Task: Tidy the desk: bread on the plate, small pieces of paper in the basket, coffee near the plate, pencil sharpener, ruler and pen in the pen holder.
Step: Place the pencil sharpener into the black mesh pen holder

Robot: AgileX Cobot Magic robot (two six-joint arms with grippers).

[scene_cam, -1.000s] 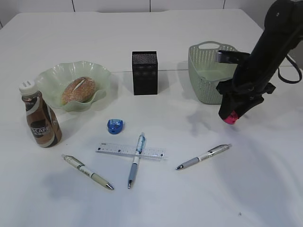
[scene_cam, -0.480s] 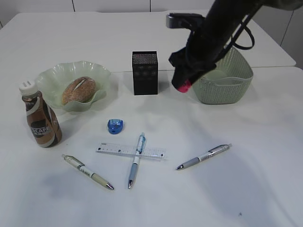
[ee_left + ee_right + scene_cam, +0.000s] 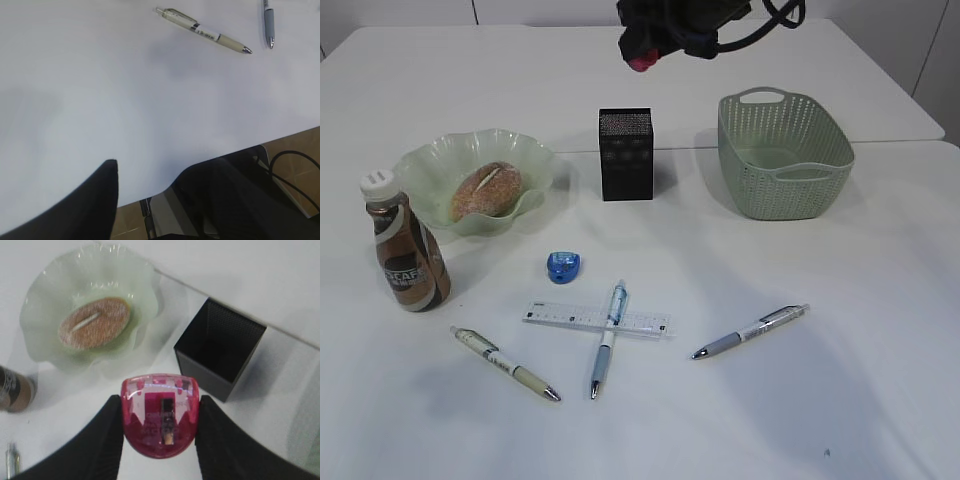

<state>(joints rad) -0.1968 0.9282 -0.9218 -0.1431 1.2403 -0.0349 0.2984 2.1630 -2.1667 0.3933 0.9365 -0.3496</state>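
Pink pencil sharpener (image 3: 160, 415), translucent with a dark blade slot, is clamped between the two black fingers (image 3: 107, 440) of the right gripper (image 3: 159, 432); the fingers press against its left and right sides. In the exterior view the right gripper (image 3: 650, 45) hangs high at the top edge, above the black pen holder (image 3: 625, 154), with the pink sharpener (image 3: 640, 63) showing at its tip. From the right wrist view, the open mouth of the pen holder (image 3: 220, 355) lies just up and right of the held sharpener, and the pale green plate (image 3: 45, 305) with the bread (image 3: 94, 322) on it lies to the upper left.

Coffee bottle (image 3: 405, 250) stands upright just beside the plate (image 3: 525, 155), at its front left. A blue pencil sharpener (image 3: 563, 266) rests on the white table (image 3: 840, 400) in front of the pen holder. The clear ruler (image 3: 560, 317) lies flat nearer the camera, with a blue pen (image 3: 607, 338) crossing over it. A cream pen (image 3: 505, 364) lies to the left and a grey pen (image 3: 750, 331) to the right. The green basket (image 3: 785, 150) stands right of the pen holder.

Left gripper: the left wrist view shows only dark shapes at the bottom edge over the table front, and the gripper is partly open; the cream pen (image 3: 202, 30) appears at the top.
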